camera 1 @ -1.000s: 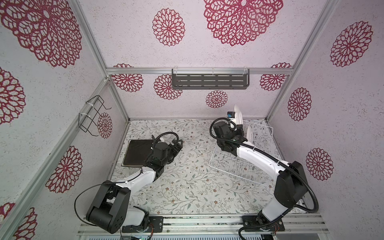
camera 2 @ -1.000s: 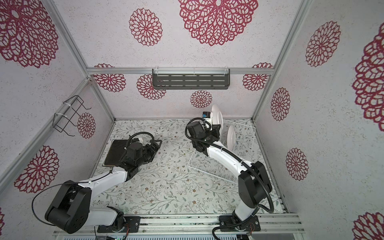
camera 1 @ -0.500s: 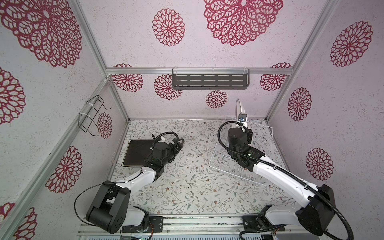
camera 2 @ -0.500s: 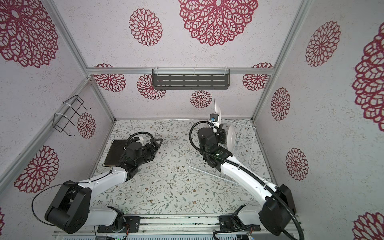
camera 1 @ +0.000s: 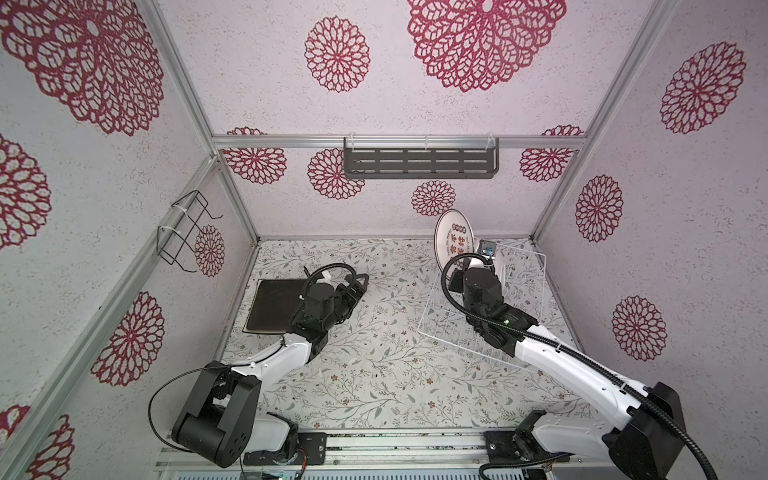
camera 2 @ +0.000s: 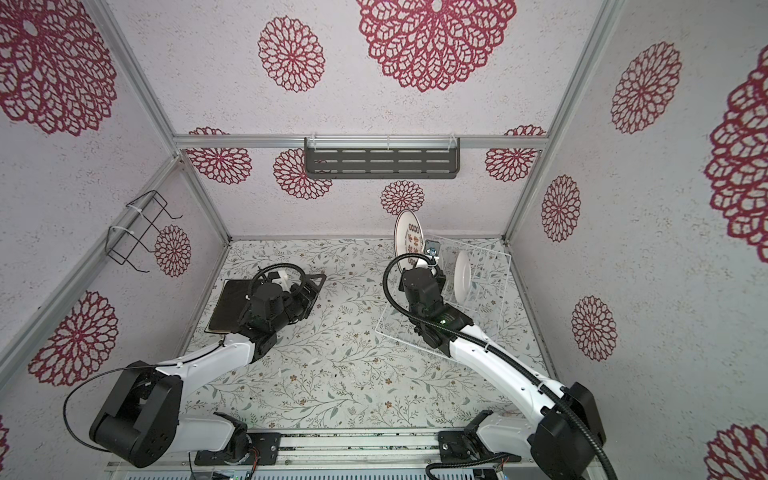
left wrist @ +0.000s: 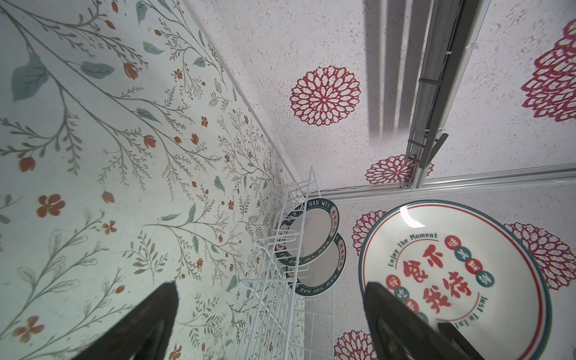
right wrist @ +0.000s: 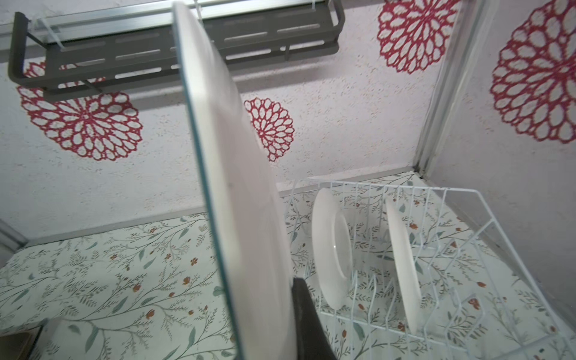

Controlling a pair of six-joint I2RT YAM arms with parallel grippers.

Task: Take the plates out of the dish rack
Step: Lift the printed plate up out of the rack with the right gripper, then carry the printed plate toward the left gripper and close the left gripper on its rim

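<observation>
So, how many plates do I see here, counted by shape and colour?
Round plates with teal rim, standing in the dish rack: 2
Round plate with red characters, raised beside the rack: 1
Square dark plate, flat on the table: 1
Total: 4 plates in view

large plate (left wrist: 486,237): we read "Enjoy The Moment", the red characters 食不我待, and "Just To", with the rest hidden.
small plate (left wrist: 307,233): on its teal rim we read "HAO WEI".

Left arm (camera 1: 274,359) jaws spread; right arm (camera 1: 561,365) jaws clamped.
</observation>
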